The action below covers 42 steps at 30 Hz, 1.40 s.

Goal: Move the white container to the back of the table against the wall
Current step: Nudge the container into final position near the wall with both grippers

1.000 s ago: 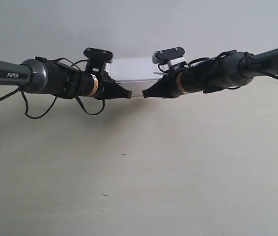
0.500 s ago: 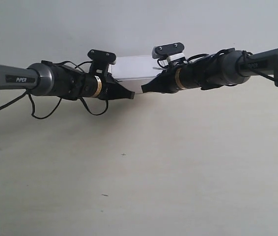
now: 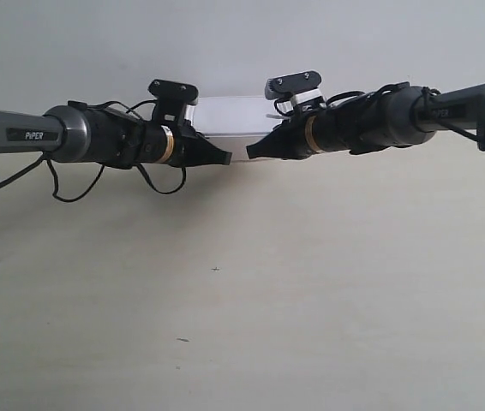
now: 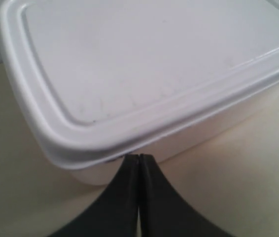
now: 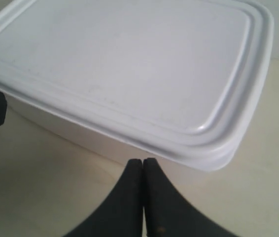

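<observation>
White container (image 3: 230,124): sits at the far edge of the bench (image 3: 242,300), right by the wall (image 3: 242,43), with its lid (image 4: 144,59) on and level.
Long axis: runs along the wall, side to side across the exterior view.
Wall contact: the rear edge is hidden, so touching or just short cannot be told.
Left claw (image 4: 138,170): pinched fully closed with nothing between its fingers. Its tip is pressed to the container's near side wall, just under the lid rim and close to 1 corner.
Right claw (image 5: 143,170): also pinched closed and empty, its tip against the same near long side, close to the other end.
Arms: the arm at the exterior view's left (image 3: 97,141) and the arm at the exterior view's right (image 3: 371,124) reach in from opposite sides. Their tips are close together in front of the container.
Key relation: the container lies beyond both claws, toward the wall. Neither arm is clearly nearer, as the 2 tips bear on 1 face.
Step in hand: probably the last of a 2-point push, not a grasp.
Next move: likely a short, even nudge toward the wall, or backing off if contact is made.
Risk: uneven pressure could skew the long axis off the wall line.
</observation>
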### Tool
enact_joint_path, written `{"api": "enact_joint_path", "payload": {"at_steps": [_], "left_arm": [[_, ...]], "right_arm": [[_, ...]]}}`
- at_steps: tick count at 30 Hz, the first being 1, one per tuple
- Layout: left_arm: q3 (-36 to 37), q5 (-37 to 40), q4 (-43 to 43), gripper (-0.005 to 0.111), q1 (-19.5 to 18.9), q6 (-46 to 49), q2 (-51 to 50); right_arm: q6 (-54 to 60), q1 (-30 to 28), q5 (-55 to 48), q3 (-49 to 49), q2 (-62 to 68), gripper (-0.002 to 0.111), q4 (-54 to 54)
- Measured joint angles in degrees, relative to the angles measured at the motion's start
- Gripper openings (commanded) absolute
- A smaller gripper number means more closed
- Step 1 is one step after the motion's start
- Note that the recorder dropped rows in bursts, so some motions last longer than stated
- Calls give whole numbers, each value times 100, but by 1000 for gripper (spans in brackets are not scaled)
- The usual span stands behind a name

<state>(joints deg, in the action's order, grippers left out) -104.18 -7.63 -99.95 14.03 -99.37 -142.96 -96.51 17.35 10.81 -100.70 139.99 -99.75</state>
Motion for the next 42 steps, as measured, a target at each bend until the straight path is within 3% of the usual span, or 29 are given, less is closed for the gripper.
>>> {"api": "enact_joint_path", "payload": {"at_steps": [42], "left_arm": [[-491,-97,0,0,-149,61,-402]], "right_arm": [[-86,0,125,-611,433,0,0]]}}
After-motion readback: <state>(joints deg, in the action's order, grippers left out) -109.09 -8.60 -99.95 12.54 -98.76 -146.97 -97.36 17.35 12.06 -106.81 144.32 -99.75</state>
